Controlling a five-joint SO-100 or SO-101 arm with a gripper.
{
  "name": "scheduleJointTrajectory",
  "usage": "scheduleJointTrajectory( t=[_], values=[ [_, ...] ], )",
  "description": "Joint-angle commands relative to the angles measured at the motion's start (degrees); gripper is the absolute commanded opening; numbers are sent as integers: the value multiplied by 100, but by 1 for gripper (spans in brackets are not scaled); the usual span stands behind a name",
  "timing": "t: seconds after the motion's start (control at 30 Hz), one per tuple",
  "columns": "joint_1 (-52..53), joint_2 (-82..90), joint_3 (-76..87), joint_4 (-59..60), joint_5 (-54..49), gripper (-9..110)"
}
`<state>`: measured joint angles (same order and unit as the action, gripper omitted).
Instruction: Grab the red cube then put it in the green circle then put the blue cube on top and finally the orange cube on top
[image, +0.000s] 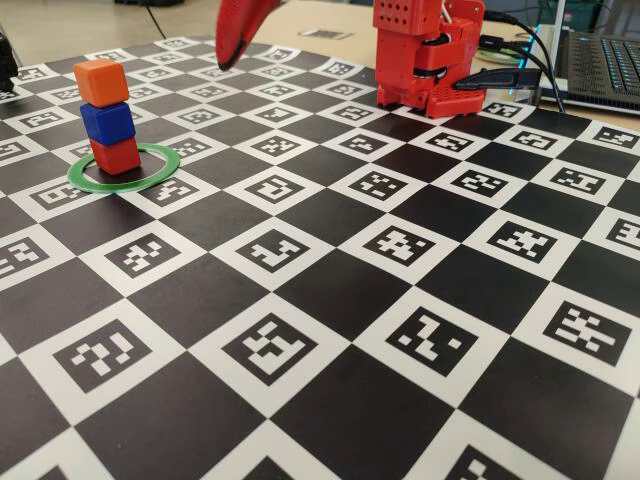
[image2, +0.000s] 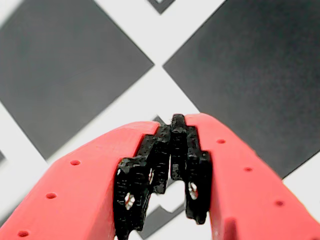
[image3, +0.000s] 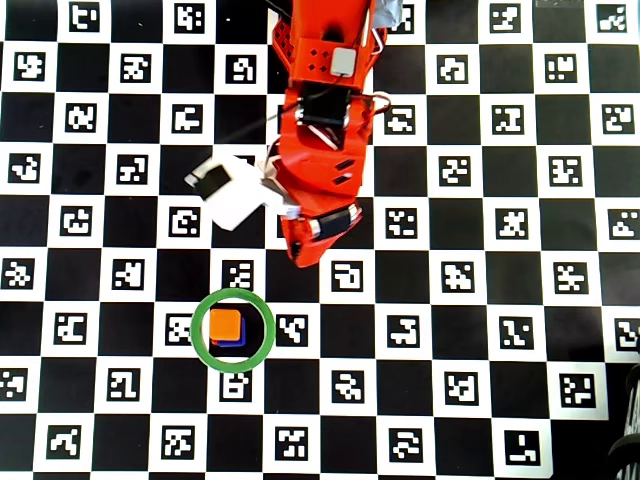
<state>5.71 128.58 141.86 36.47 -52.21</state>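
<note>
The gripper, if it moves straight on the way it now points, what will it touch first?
Probably the checkered mat. The gripper, fingers shut and empty, points down at bare squares in the wrist view. The stack inside the green circle seems off that line.

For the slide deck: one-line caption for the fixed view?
Orange cube on blue cube on red cube inside green circle; fingers clear.
</note>
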Motion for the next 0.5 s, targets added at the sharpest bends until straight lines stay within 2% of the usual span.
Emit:
scheduleJointTrajectory(
  t=[0.0,0.27,0.47],
  values=[
    [-272,879,642,-536,-835,-6],
    [-571,2549,2303,-501,-1740,-6],
    [-510,3498,2742,668,-2101,-6]
  ],
)
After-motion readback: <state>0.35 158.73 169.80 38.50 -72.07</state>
